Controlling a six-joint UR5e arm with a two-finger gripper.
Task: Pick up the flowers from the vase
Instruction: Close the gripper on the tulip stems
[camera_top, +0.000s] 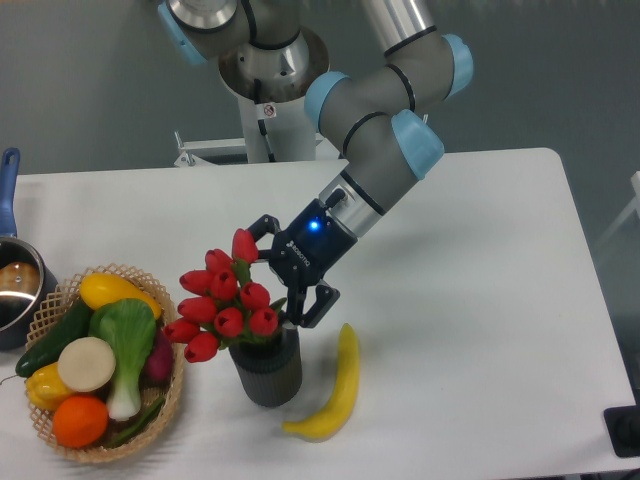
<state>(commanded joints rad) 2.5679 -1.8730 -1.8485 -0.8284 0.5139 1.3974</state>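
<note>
Even overhead light is bathing the white table (480, 300), casting only soft shadows beneath the vase (266, 372) and banana (335, 390); focus is holding sharp, with slight glare showing on the arm's metal joints.

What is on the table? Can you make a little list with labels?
flowers: bunch of red tulips, standing in the vase
vase: small dark grey ribbed cylinder
gripper: black two-finger gripper, jaws spread, right beside the tulips
fruit: yellow banana, lying right of the vase
basket: woven basket of vegetables, left of the vase
pot: blue-handled pot at the left edge
</note>
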